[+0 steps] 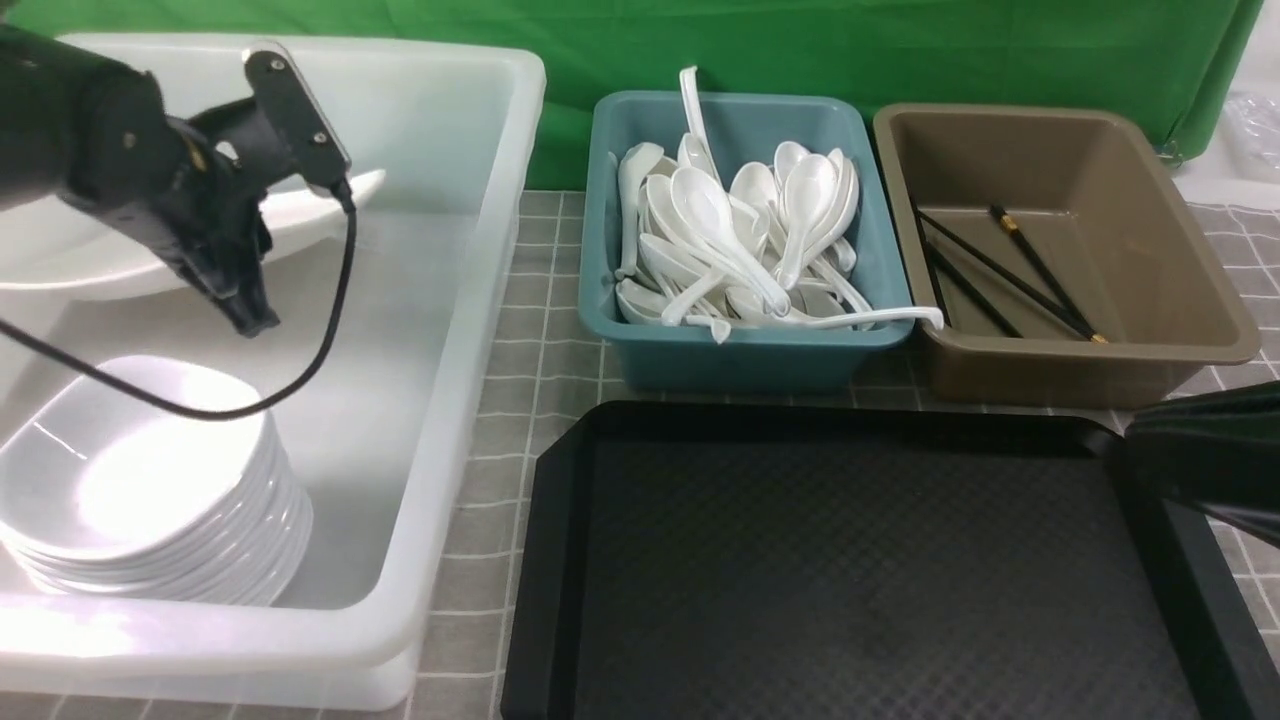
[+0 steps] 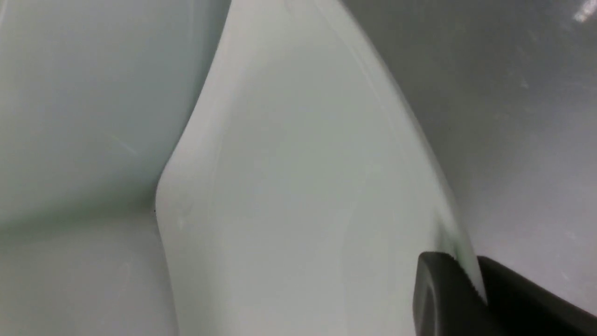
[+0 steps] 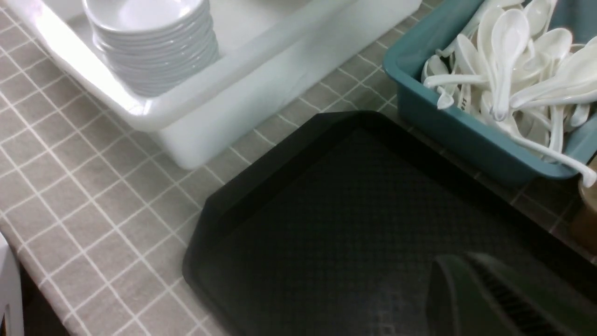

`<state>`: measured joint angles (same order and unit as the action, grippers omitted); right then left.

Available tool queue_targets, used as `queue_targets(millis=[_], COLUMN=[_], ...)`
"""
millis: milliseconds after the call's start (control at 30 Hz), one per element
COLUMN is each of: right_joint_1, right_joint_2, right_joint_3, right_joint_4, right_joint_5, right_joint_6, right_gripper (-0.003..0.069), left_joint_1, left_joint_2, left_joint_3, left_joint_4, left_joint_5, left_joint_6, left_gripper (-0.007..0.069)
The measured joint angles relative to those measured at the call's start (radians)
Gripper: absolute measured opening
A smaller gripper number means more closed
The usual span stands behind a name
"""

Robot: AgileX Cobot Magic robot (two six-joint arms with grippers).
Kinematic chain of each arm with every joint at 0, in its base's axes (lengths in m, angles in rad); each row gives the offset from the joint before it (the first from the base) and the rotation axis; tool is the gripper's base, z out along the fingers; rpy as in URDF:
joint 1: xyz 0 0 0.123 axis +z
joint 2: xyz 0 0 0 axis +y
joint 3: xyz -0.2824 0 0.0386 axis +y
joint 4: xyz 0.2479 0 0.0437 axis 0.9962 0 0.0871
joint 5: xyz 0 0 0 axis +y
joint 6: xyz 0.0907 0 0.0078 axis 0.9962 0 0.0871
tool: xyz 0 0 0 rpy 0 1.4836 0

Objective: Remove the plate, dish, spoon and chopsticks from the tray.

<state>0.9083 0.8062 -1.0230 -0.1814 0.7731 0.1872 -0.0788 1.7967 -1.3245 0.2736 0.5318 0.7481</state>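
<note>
So the left gripper (image 1: 245, 305) has the plate (image 1: 90, 255) pinched by its rim. In the left wrist view you can see a black finger (image 2: 438, 298) on each side of the white edge. The plate is held up inside the white tub (image 1: 470, 330), behind and above the stack of small dishes (image 1: 150, 480). The spoons (image 1: 740, 240) are piled in the teal tub (image 1: 740, 360), and the chopsticks (image 1: 1010, 270) lie in the brown tub (image 1: 1150, 230). The tray (image 1: 850, 560) sits in front of both on the checked tablecloth (image 3: 93, 186). The right gripper (image 3: 485, 298) hangs over the tray's right side. It's nearly shut, though only a dark bit shows.
</note>
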Motion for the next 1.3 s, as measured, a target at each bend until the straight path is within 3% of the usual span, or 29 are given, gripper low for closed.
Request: queue_targets(millis=[167, 400, 467, 500, 700, 833, 967, 1033, 1167, 1300], right_joint_1=[0.000, 0.000, 0.000, 0.000, 0.000, 0.000, 0.000, 0.000, 0.000, 0.000], right_joint_2=[0.000, 0.000, 0.000, 0.000, 0.000, 0.000, 0.000, 0.000, 0.000, 0.000], right_joint_3=[0.000, 0.000, 0.000, 0.000, 0.000, 0.000, 0.000, 0.000, 0.000, 0.000], right_joint_4=[0.001, 0.001, 0.001, 0.001, 0.001, 0.001, 0.001, 0.001, 0.001, 0.001], right_joint_5=[0.017, 0.026, 0.024, 0.022, 0.019, 0.019, 0.019, 0.023, 0.027, 0.028], right_joint_6=[0.000, 0.000, 0.000, 0.000, -0.001, -0.001, -0.001, -0.001, -0.001, 0.001], right_gripper=[0.0056, 0.0069, 0.0070, 0.0071, 0.0078, 0.0087, 0.0091, 0.0091, 0.0097, 0.0099], left_joint_1=[-0.001, -0.001, -0.001, -0.001, -0.001, -0.004, -0.070, -0.125, -0.226, -0.291], left_joint_2=[0.012, 0.010, 0.009, 0.004, -0.030, -0.142, -0.352, -0.482, -0.728, -0.938], left_joint_3=[-0.004, -0.005, -0.006, -0.006, -0.006, -0.006, 0.035, 0.088, 0.263, 0.460], left_joint_4=[-0.003, -0.080, -0.083, -0.088, -0.177, -0.365, -0.508, -0.581, -0.735, -0.813], left_joint_5=[0.006, 0.078, 0.089, 0.119, 0.197, 0.225, 0.210, 0.170, 0.062, -0.082], left_joint_6=[0.015, 0.027, 0.030, 0.030, 0.029, -0.008, -0.022, -0.023, -0.023, -0.020], left_gripper=[0.0093, 0.0299, 0.0328, 0.0379, 0.0442, 0.0363, 0.0116, 0.0039, 0.0004, 0.0001])
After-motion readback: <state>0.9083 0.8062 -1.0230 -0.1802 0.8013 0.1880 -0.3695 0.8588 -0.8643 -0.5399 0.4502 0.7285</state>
